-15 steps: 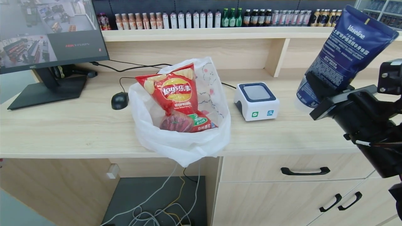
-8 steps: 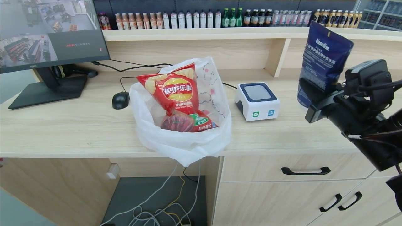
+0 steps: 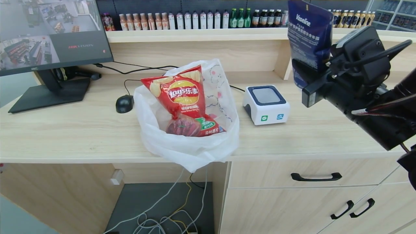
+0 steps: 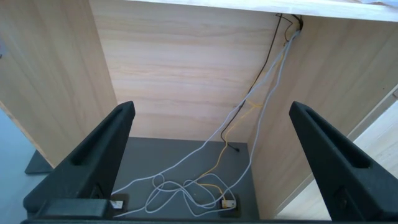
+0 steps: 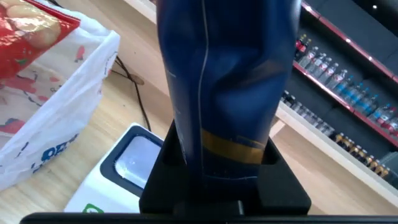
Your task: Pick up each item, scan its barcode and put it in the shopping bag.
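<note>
Blue pouch (image 3: pixel 308 39) clamped upright in the right gripper (image 3: pixel 316 84), held aloft near the scanner (image 3: pixel 266 104)

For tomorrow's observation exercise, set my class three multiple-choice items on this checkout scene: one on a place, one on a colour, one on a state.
1. Where does the white box-shaped barcode scanner stand relative to the white plastic shopping bag?
A. Inside it.
B. On the light wooden counter, to the robot's right of it.
C. On the bottle shelf.

2. What colour is the tall soft pouch in the right gripper?
A. Red.
B. Green.
C. Dark blue.

3. What state is the left gripper in?
A. Open, holding nothing.
B. Shut on a cable.
C. Shut on a mouse.

Answers:
1 B, the scanner sits on the counter beside the bag.
2 C, the head view shows its dark blue face.
3 A, its jaws stand wide apart with nothing between them.
</note>
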You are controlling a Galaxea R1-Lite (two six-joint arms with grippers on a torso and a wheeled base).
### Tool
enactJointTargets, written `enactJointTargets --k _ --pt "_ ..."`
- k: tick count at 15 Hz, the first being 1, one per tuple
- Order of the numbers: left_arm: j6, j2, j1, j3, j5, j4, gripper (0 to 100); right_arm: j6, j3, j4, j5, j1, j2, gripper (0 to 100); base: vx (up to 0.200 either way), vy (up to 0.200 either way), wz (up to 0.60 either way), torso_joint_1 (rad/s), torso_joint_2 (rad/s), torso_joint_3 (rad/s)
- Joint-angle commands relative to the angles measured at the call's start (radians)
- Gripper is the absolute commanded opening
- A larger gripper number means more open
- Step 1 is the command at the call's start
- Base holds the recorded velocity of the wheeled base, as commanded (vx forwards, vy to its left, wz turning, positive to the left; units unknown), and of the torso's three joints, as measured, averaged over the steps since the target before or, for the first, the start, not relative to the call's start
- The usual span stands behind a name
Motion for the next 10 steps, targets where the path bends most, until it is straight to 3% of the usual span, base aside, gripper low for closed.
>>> enactJointTargets --k 1,2,10 --pt "-0.002 0.0 -0.002 0.0 0.0 0.0 100 -0.017 -0.043 0.024 0.007 0.014 -0.002 0 0.0 0.0 0.0 0.0 0.0 0.0" --pt "-0.002 0.0 -0.002 0.0 0.0 0.0 100 -0.017 -0.043 0.024 0.007 0.014 -0.002 0 0.0 0.0 0.0 0.0 0.0 0.0" --pt "-0.002 0.0 0.0 0.0 0.0 0.0 100 -0.26 -0.209 0.148 0.334 -0.077 0.13 0 0.0 0.0 0.0 0.0 0.0 0.0"
